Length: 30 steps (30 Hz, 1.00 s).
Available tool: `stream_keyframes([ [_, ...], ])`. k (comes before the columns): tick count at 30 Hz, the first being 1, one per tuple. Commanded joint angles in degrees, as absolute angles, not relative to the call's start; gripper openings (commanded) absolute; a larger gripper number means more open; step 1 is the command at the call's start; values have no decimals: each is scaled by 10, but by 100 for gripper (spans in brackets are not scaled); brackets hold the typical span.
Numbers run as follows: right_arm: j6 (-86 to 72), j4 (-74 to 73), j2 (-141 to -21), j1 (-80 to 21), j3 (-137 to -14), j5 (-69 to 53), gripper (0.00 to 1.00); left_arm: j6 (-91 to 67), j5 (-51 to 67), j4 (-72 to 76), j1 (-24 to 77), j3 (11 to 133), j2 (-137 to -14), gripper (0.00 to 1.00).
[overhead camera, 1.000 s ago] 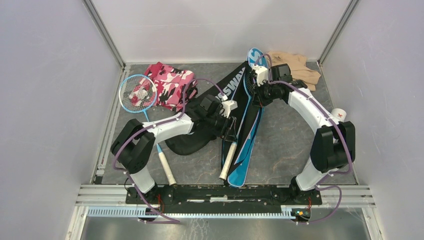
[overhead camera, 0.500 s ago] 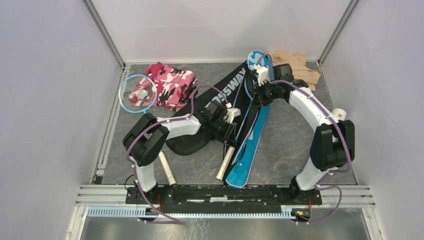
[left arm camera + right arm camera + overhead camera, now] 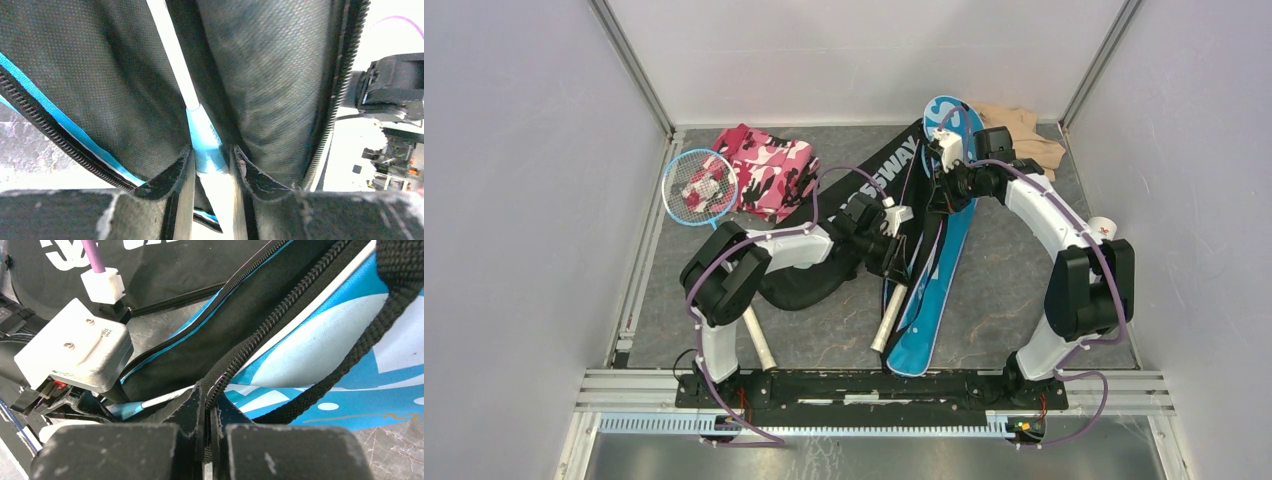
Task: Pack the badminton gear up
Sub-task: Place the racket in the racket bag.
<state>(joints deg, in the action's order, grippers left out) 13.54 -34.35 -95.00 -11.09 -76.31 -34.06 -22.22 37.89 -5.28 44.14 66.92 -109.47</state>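
1. The blue cover (image 3: pixel 936 250) lies on the table (image 3: pixel 1014 290). Its long axis runs from far to near, a little slanted. The round head end points to the back wall and the narrow end points to the metal rail (image 3: pixel 1154 385) at the near edge.
2. The first racket (image 3: pixel 885 322) is inside this cover, along almost the same axis. Its white grip sticks out on the near side and points toward the arm bases.
3. The left gripper (image 3: pixel 209 162) is narrow and holds this racket. Its fingers (image 3: pixel 172 175) press from both sides on the blue cone where the thin shaft meets the grip.
4. The right gripper (image 3: pixel 207 407) is fully closed and pinches the zipper edge of the blue cover, nearer to the head end.
5. The black cover (image 3: pixel 869 180), with white letters, lies diagonally from far right to near left. It is just beside the blue cover.
6. The second racket (image 3: pixel 700 187) lies at the left, with its blue-framed head far and its white grip near. Something white shows through the strings, but it is too small to name.
7. The white tube (image 3: pixel 1102 228) is at the right wall, well apart from both covers.
8. A pink camouflage cloth (image 3: pixel 764 170) lies at the far left and touches the second racket's head. A beige cloth (image 3: pixel 1021 135) is in the far right corner.
9. The table surface is grey and mottled like stone. Plain pale walls close three sides, with metal posts in the far corners.
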Motion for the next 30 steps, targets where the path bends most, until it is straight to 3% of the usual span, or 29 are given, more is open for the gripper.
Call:
stream_keyframes([
  [1, 158, -344, -953, -113, -773, -392, 0, -278, 394, 44, 441, 708, -1094, 2],
  [19, 116, -321, -973, -108, -770, -468, 0, -364, 428, 199, 444, 700, -1146, 4],
  [25, 84, -296, -984, -99, -771, -499, 0, -426, 476, 302, 448, 679, -1168, 13],
  [30, 62, -269, -980, -92, -759, -510, 0, -455, 497, 341, 449, 676, -1182, 28],
])
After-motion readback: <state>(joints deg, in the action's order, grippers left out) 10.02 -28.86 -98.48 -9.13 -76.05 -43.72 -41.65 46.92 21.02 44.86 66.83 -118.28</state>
